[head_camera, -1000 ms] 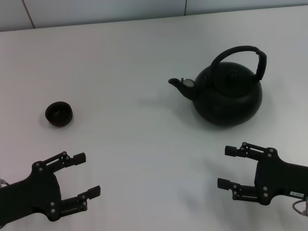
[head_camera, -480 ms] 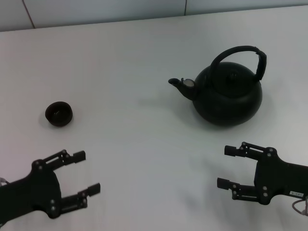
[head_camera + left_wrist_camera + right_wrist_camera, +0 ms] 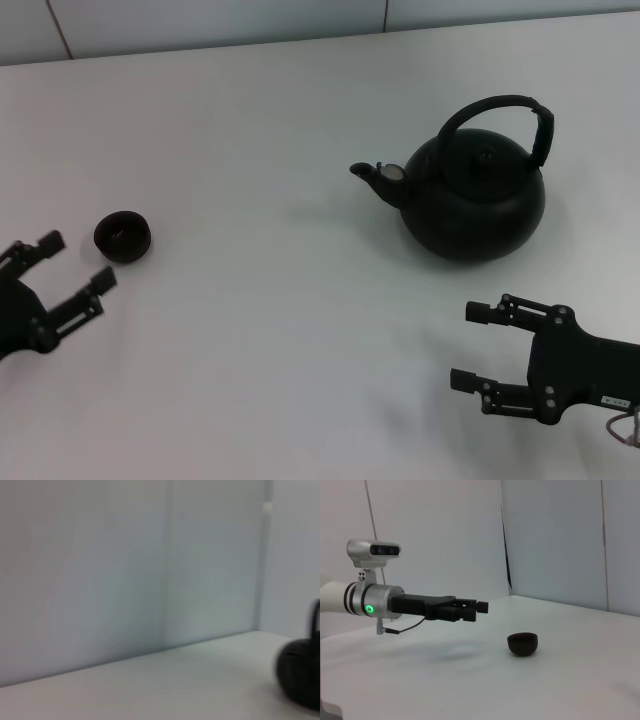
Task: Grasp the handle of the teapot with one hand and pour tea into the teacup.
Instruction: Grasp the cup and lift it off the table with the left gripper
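Note:
The black teapot [image 3: 475, 200] stands on the white table at the right, spout pointing left, its arched handle [image 3: 495, 101] upright over the lid. Its edge shows in the left wrist view [image 3: 301, 676]. The small black teacup [image 3: 123, 236] sits at the left, and also shows in the right wrist view [image 3: 522, 643]. My left gripper [image 3: 78, 262] is open and empty at the left edge, just left of and slightly nearer than the teacup; the right wrist view shows it too [image 3: 477, 610]. My right gripper [image 3: 470, 347] is open and empty, well in front of the teapot.
The white table [image 3: 280, 330] runs back to a pale wall [image 3: 200, 20] along its far edge. My left arm's silver wrist with a green light [image 3: 370, 605] shows in the right wrist view.
My left gripper has swung to the left and farther from me, ending beside the teacup at the picture's left edge. The right gripper, teapot and teacup have not moved.

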Available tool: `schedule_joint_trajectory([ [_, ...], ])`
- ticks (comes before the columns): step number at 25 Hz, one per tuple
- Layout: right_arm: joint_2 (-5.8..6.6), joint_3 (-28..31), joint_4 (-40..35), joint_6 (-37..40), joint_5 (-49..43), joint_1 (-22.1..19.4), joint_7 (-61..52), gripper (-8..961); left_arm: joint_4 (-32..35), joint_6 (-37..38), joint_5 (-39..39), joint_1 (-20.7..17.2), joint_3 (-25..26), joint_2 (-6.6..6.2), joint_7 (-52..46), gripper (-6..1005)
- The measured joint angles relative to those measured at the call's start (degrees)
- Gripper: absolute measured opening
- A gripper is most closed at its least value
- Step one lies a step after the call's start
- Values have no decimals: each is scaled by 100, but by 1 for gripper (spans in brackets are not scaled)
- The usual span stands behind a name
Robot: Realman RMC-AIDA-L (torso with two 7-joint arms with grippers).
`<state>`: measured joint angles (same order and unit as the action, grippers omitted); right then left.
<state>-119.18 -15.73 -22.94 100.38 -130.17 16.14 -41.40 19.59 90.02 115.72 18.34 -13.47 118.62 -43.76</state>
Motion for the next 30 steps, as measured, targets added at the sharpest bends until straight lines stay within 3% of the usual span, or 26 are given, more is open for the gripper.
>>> schedule_joint_trajectory([
  [11, 0, 0, 0, -3, 27, 41, 0, 777, -34, -291, -304, 16, 172, -23, 8, 800],
  [20, 0, 0, 0, -20, 27, 56, 0, 777, 6, -1002, -264, 36, -450, -17, 3, 800],
  [30, 0, 0, 0, -28, 36, 56, 0, 777, -10, -1062, -279, 92, -460, -11, 0, 800],
])
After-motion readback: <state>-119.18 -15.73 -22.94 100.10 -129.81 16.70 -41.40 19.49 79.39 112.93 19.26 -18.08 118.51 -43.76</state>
